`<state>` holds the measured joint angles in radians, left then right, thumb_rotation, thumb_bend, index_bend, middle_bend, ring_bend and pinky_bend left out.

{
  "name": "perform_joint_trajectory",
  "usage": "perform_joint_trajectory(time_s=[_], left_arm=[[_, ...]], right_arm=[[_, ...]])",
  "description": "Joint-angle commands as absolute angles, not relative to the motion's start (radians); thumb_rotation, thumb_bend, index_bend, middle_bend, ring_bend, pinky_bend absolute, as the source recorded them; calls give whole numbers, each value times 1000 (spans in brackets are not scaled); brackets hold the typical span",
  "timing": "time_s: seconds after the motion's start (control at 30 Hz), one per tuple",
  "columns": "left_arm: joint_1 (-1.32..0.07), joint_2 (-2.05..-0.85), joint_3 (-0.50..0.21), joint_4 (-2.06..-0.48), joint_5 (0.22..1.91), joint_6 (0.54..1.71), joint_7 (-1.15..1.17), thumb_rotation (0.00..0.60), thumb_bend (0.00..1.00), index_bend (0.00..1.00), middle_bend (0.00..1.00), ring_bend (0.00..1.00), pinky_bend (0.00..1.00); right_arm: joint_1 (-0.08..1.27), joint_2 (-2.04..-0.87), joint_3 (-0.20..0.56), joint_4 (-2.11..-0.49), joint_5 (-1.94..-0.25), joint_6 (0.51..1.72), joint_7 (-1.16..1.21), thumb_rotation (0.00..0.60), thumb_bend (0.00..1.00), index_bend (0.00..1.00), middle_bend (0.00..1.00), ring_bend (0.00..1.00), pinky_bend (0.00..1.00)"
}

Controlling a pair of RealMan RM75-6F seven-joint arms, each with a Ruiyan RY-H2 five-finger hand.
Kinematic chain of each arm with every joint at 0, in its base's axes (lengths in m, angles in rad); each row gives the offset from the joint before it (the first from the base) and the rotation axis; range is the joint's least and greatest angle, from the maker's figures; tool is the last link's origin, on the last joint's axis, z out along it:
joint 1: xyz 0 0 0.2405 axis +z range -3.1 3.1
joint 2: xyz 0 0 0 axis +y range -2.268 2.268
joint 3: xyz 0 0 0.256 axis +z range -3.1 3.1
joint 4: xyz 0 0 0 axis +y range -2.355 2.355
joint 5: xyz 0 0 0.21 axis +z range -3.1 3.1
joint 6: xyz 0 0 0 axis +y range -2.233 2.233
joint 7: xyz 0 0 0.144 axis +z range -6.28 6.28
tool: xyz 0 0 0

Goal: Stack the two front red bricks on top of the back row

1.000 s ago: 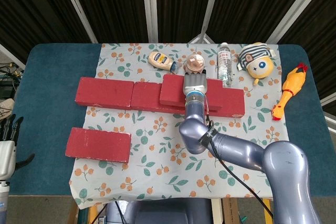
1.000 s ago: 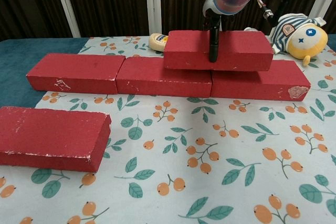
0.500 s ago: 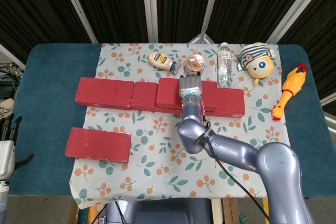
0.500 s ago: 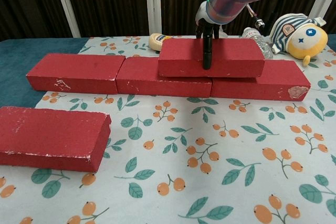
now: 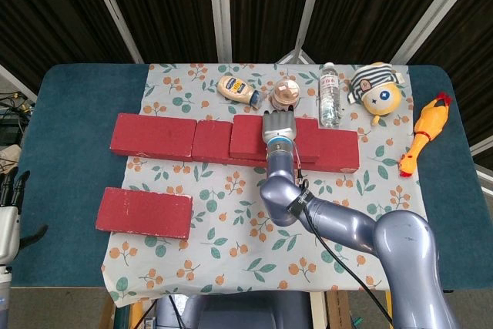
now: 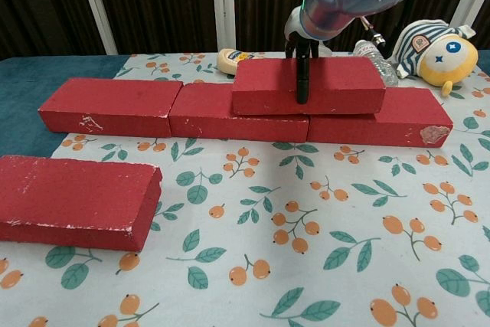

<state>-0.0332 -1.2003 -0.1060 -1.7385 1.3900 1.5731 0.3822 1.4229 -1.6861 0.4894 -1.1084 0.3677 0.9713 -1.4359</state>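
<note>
Three red bricks form the back row [image 5: 152, 135] [image 6: 111, 105] across the floral cloth. A fourth red brick [image 5: 250, 135] [image 6: 337, 86] lies on top of that row, over the seam between the middle and right bricks. My right hand [image 5: 279, 124] [image 6: 303, 34] grips this top brick from above, its thumb [image 6: 302, 82] down the front face and the other fingers over the back edge. One more red brick [image 5: 144, 213] [image 6: 76, 201] lies alone at the front left. My left hand [image 5: 8, 217] hangs at the table's left edge, fingers apart, holding nothing.
Behind the back row stand a mayonnaise bottle [image 5: 237, 88], a small copper-lidded jar [image 5: 286, 95] and a water bottle [image 5: 330, 95]. A striped plush toy [image 5: 377, 92] [image 6: 436, 51] and a rubber chicken [image 5: 424, 135] lie at the right. The floral cloth [image 5: 231, 244] covers the middle of the table.
My right hand has lowered the top brick and shifted it slightly left, so it now rests on the back row. In the last half second it has hardly moved. The left hand has hardly moved.
</note>
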Motion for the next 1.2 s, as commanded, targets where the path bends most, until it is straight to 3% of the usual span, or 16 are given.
perform_joint_trajectory(time_s=[0.03,0.43,0.77,1.2], left_arm=[[-34,-1201,-105,-1739,1390,1573,383,600,0,17,0,0,126],[-37,-1204,-103,-1738,1388,1573,389,600,0,19,0,0,126],[-36,-1203,-103,-1738,1387,1578,388,600,0,19,0,0,126],[-33,-1201,-102,-1738,1389,1588,384,600,0,20,0,0,126]], right_arm=[[1420,-1688,491,-1108,367,970,-1439,600,109,225,277,187,0],[1412,-1704,501,-1089,365,964,-1451,600,109,224,276,184,0],[1402,-1692,525,-1108,380,960,-1457,600,109,151,214,90,0],[1398,-1688,536,-1124,371,968,-1457,600,110,118,179,58,0]])
